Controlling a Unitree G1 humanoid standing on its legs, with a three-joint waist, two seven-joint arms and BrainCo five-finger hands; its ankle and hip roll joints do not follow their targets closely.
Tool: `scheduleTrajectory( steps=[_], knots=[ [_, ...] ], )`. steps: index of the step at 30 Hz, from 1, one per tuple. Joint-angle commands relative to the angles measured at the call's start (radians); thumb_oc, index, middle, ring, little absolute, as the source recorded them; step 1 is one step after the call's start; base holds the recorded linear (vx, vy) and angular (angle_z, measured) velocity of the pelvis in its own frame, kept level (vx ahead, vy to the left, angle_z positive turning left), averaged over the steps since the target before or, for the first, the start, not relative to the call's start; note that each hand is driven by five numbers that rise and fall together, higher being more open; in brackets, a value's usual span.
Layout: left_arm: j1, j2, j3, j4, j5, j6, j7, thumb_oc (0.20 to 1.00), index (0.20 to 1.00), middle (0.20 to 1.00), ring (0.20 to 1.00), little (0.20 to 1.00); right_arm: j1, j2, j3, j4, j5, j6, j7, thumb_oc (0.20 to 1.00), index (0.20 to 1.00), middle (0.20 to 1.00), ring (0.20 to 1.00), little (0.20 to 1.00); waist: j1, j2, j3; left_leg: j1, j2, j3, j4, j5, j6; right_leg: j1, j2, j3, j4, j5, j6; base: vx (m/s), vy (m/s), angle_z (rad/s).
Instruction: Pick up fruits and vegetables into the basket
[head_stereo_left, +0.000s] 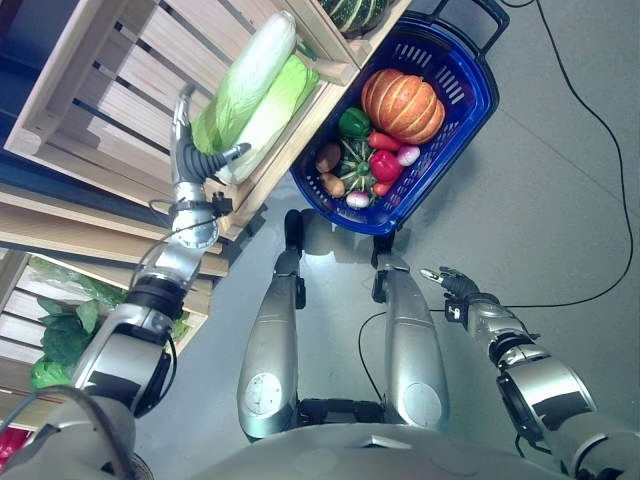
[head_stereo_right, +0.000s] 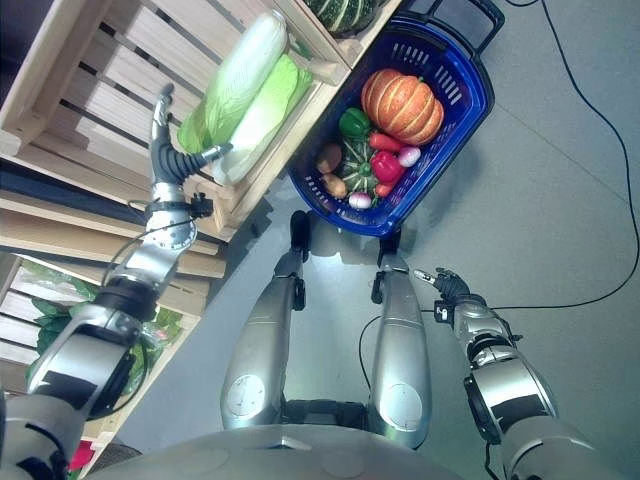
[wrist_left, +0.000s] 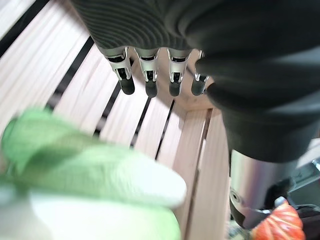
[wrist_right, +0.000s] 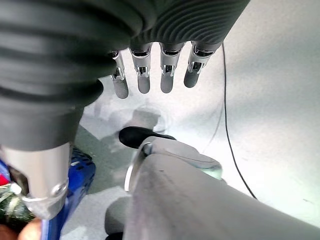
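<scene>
The left hand (head_stereo_left: 190, 150) reaches into the wooden crate (head_stereo_left: 120, 90), fingers spread beside the cabbage (head_stereo_left: 250, 85). The right hand (head_stereo_left: 455, 285) hangs relaxed, well apart from the crate; the blue basket (head_stereo_left: 470, 95) sits just beside it.

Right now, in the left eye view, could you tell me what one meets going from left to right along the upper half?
Wooden crate → left hand → cabbage → blue basket holding the pumpkin → grey floor.

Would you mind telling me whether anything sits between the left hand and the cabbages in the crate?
Nothing visible does: the left hand is open right beside the cabbages in the wooden crate.
</scene>
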Motion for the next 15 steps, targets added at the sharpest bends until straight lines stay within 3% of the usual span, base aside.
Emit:
scheduleTrajectory(
  steps=[1,8,15],
  knots=[
    [-0.052,0.064,-0.009,0.041,0.078,0.045,0.077,1.000,1.000,1.000,1.000,1.000,0.042,-0.016,0.039,-0.029,0.020,0.009,-0.004,1.000,1.000,1.000,1.000,1.000,-0.007,-0.037,-0.023,-0.053,-0.038,0.027,0.155,-0.149,0.034,0.022,0.021,0.019,-0.018,0.003,0.025,0.00,0.000,0.00],
    [-0.210,0.091,-0.089,0.247,0.125,0.156,0.066,1.000,1.000,1.000,1.000,1.000,-0.010,-0.027,0.076,-0.019,0.026,0.023,0.005,1.000,1.000,1.000,1.000,1.000,-0.043,-0.050,-0.023,-0.070,-0.024,0.040,0.163,-0.140,0.023,0.003,0.030,0.029,-0.017,0.007,0.020,-0.01,0.012,-0.02],
    [-0.316,0.097,-0.134,0.419,0.093,0.193,-0.028,1.000,1.000,1.000,1.000,1.000,-0.048,-0.033,0.107,-0.009,0.030,0.034,0.017,1.000,1.000,1.000,1.000,1.000,-0.070,-0.060,-0.023,-0.085,-0.015,0.050,0.165,-0.132,0.017,-0.016,0.039,0.041,-0.014,0.010,0.015,-0.01,0.023,-0.06]
  ],
)
